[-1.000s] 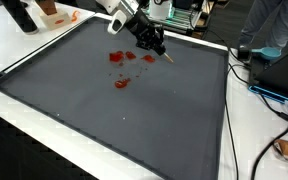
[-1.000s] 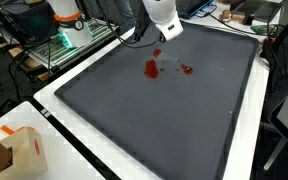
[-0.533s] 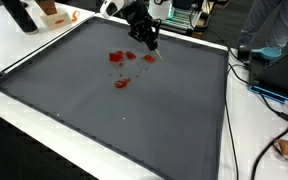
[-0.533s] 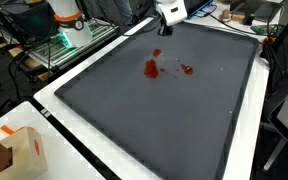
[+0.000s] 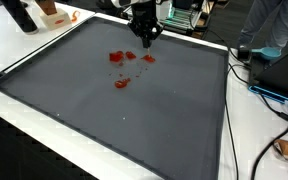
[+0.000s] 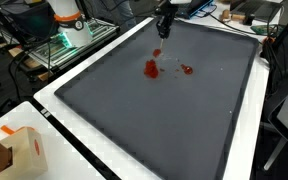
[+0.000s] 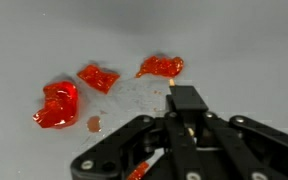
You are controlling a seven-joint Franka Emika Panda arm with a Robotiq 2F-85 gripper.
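My gripper hangs over the far part of a dark grey mat, above and just behind several red, jelly-like blobs. In the wrist view the black jaws are shut on a thin tan stick whose tip pokes out past the fingertips. Below it lie red blobs: a big one at the left, one in the middle and one near the stick tip. The blobs and the gripper show in both exterior views.
The mat lies on a white table. An orange-and-white thing stands at a far corner, a cardboard box at a near corner. Cables run beside the mat. A person stands by the table.
The gripper has lifted and shifted a little across the mat, staying near the red blobs, turning more upright. The blobs have not moved.
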